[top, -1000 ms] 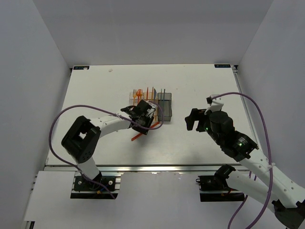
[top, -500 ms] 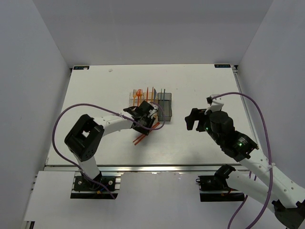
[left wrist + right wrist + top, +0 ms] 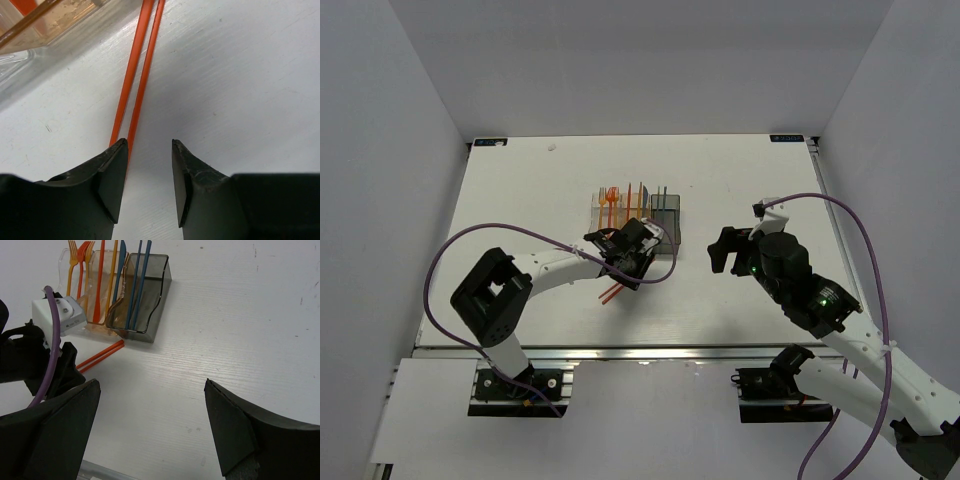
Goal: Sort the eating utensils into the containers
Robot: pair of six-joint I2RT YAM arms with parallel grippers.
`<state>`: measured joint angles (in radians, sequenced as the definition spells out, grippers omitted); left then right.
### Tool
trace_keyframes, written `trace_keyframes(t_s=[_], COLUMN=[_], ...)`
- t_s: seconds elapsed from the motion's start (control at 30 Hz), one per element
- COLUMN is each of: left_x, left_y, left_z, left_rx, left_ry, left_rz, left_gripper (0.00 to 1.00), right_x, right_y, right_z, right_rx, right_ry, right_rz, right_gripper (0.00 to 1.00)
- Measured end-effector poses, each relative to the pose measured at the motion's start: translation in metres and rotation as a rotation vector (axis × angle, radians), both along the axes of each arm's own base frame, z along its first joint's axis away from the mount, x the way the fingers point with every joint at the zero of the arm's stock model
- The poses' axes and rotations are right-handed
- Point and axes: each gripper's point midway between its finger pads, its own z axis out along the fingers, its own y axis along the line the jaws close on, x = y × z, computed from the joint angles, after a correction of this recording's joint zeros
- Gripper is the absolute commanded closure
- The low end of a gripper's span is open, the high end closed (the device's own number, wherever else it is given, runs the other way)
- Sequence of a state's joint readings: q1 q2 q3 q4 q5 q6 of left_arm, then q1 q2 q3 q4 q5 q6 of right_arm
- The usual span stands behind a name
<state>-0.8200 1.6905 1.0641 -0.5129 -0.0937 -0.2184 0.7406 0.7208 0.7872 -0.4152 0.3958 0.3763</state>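
Labels [image 3: 490, 141] illegible (stickers, perhaps); left gripper [image 3: 148, 145] over utensils [image 3: 130, 75].

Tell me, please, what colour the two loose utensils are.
Both utensils are orange; left wrist view shows it best.

Reaches the left arm [image 3: 545, 265] forward and rightward from its base with a sharp bend at the elbow, wrist tipped down. Holds the left fingers [image 3: 111, 180] partly apart, gripping nothing. Holds the right arm [image 3: 800, 285] raised on its own side, well apart from the left, with the right fingers [image 3: 55, 435] spread wide, empty.
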Motion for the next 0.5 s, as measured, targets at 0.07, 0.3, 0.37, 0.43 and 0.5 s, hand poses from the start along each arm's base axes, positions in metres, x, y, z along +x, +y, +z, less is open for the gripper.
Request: trace_keyframes(t_s=[0.07, 0.3, 0.37, 0.43, 0.5], left_x=[0.0, -0.001, 0.0, 0.0, -0.002], left_y=[0.001, 0.005, 0.006, 0.006, 0.007], left_z=[-0.001, -0.005, -0.008, -0.011, -0.016], left_rx=[0.002, 0.02, 0.026, 0.03, 0.038], left_ry=[0.001, 0.0, 0.003, 0.007, 0.015], left_rz=[0.001, 0.011, 0.013, 0.016, 0.017], left_gripper=[0.5, 0.51, 0.53, 0.53, 0.53], right_x=[0.0, 0.0, 0.0, 0.0, -0.001], right_y=[0.0, 0.0, 0.0, -0.001, -0.001], right_z=[0.0, 0.0, 0.001, 0.001, 0.002], right_rx=[0.0, 0.001, 0.002, 0.003, 0.005], right_ry=[0.0, -0.001, -0.002, -0.003, -0.006], right_rz=[0.0, 0.0, 0.0, -0.001, -0.001], right_gripper=[0.11, 0.11, 0.11, 0.11, 0.11])
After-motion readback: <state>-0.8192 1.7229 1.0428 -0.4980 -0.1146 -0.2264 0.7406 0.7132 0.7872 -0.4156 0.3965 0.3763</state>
